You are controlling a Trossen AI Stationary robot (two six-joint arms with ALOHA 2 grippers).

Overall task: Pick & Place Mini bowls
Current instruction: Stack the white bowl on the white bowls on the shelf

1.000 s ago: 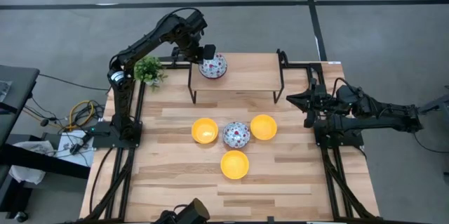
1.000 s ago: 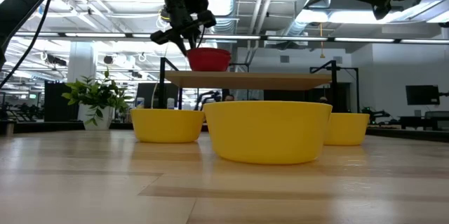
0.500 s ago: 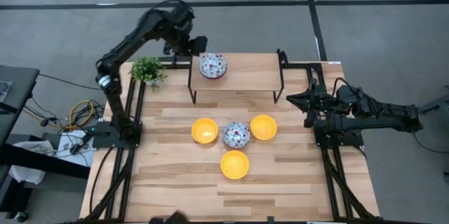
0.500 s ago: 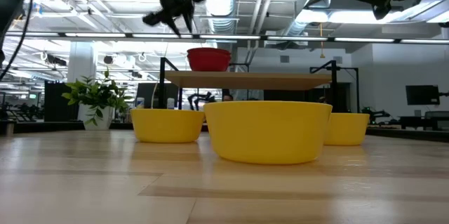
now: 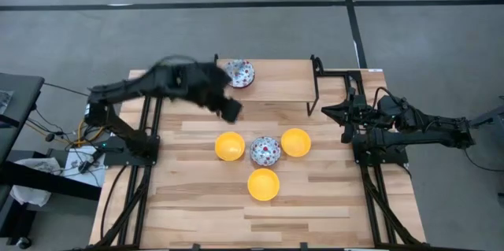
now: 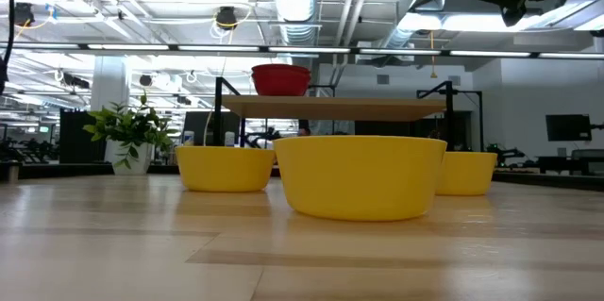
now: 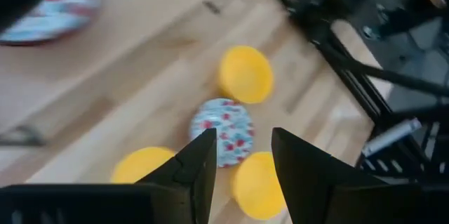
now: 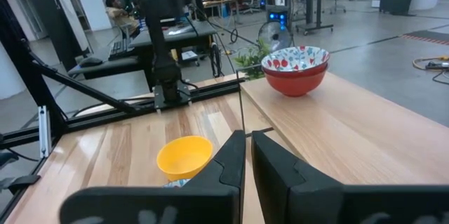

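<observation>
While empty, left pincer (image 7: pixel 242 155) gapes.

We see a smooth, pale wood table (image 5: pixel 197 204) at the bottom, shiny yellow bowls (image 6: pixel 359 176) and a dark metal shelf frame (image 5: pixel 315 86).

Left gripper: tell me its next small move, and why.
Probably lower the left gripper, which is open and empty, toward the patterned bowl on the table. One patterned bowl already sits on the shelf, and the wrist view frames the table one between the fingers.
</observation>
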